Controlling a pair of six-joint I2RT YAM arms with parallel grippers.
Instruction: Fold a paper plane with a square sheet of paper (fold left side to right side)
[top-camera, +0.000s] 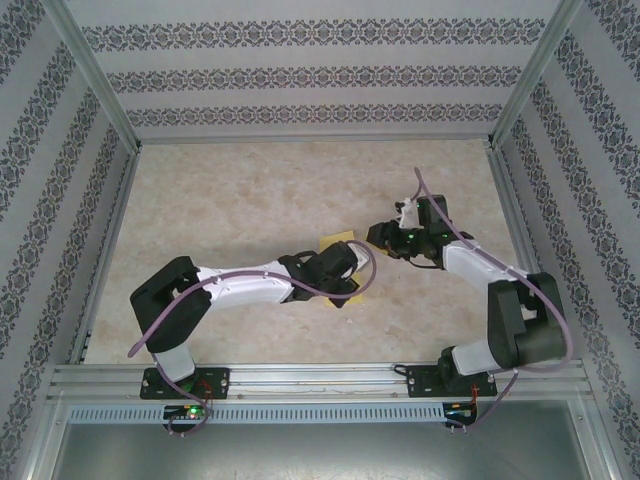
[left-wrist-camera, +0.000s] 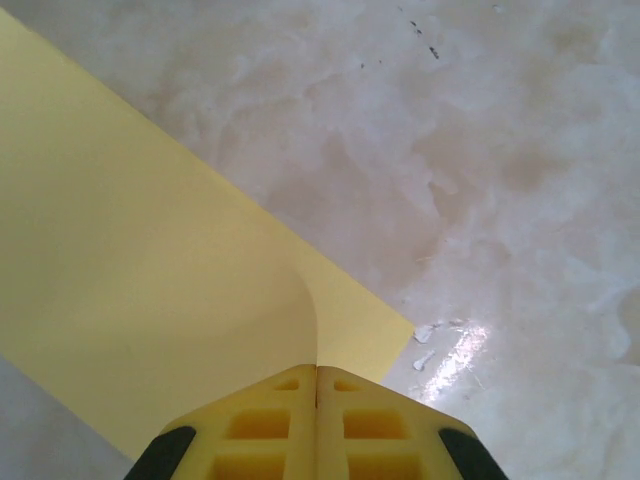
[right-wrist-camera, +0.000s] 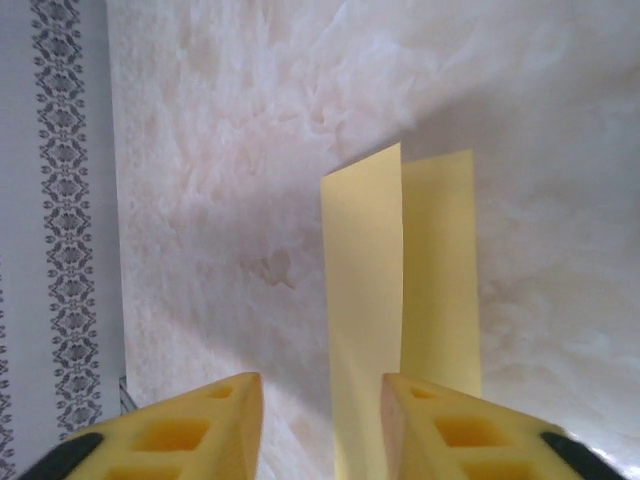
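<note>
The square sheet of paper (top-camera: 337, 238) lies mid-table, yellow and mostly covered by the left arm's wrist. My left gripper (top-camera: 345, 272) sits over it. In the left wrist view the left gripper (left-wrist-camera: 317, 370) is shut on the paper (left-wrist-camera: 150, 290), which curls up from the table into the closed jaws. My right gripper (top-camera: 385, 238) is just right of the sheet. In the right wrist view the right gripper (right-wrist-camera: 322, 388) is open, and a raised flap of the paper (right-wrist-camera: 362, 290) stands between its fingers, close to the right finger (right-wrist-camera: 420, 410). A second layer (right-wrist-camera: 440, 280) lies beyond.
The marbled beige table (top-camera: 240, 200) is ringed by an aluminium frame (top-camera: 320, 378) and patterned walls (top-camera: 300, 75). A few small white scraps (left-wrist-camera: 430, 335) lie on the table beside the paper's corner.
</note>
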